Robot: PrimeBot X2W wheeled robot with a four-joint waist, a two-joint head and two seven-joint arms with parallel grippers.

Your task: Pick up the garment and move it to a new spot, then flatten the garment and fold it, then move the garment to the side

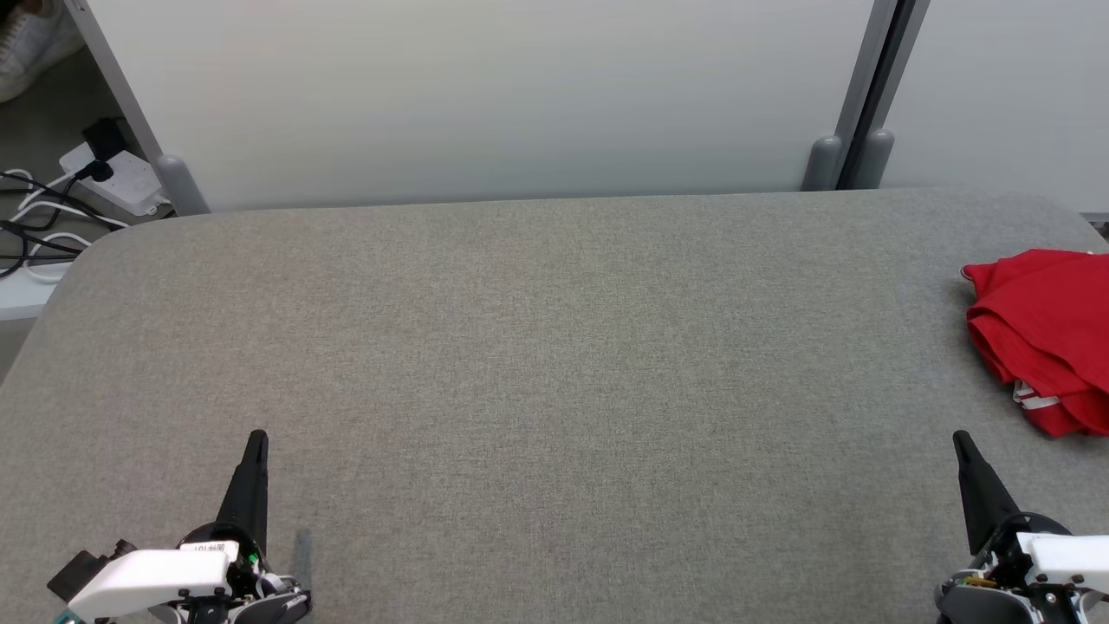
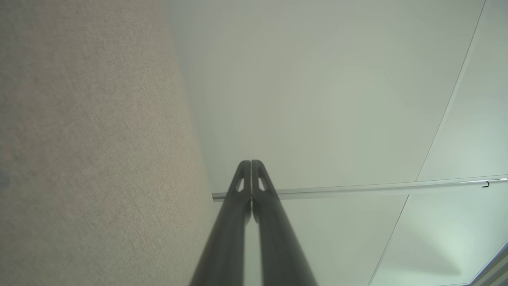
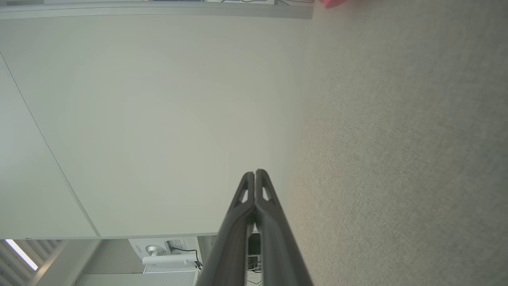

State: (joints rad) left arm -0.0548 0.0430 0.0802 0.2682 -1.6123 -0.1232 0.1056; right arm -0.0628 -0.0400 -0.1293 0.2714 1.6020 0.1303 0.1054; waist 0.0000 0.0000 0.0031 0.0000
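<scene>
A red garment point(image 1: 1048, 338) lies folded in a loose bundle at the right edge of the grey table point(image 1: 537, 347), partly cut off by the frame; a white label strip shows at its near side. A sliver of the garment point(image 3: 337, 3) also peeks in at the top of the right wrist view. My left gripper point(image 1: 257, 442) rests at the lower left, fingers point(image 2: 251, 171) pressed together and holding nothing. At the lower right my right gripper point(image 1: 960, 440) stands shut and empty too, fingers point(image 3: 255, 180) touching, a little in front of and left of the garment.
White partition panels point(image 1: 485, 95) rise behind the table's far edge, with a dark post point(image 1: 866, 95) at the back right. A power strip and cables point(image 1: 95, 186) lie on the floor beyond the table's left corner. A shoe point(image 1: 30, 39) shows at the top left.
</scene>
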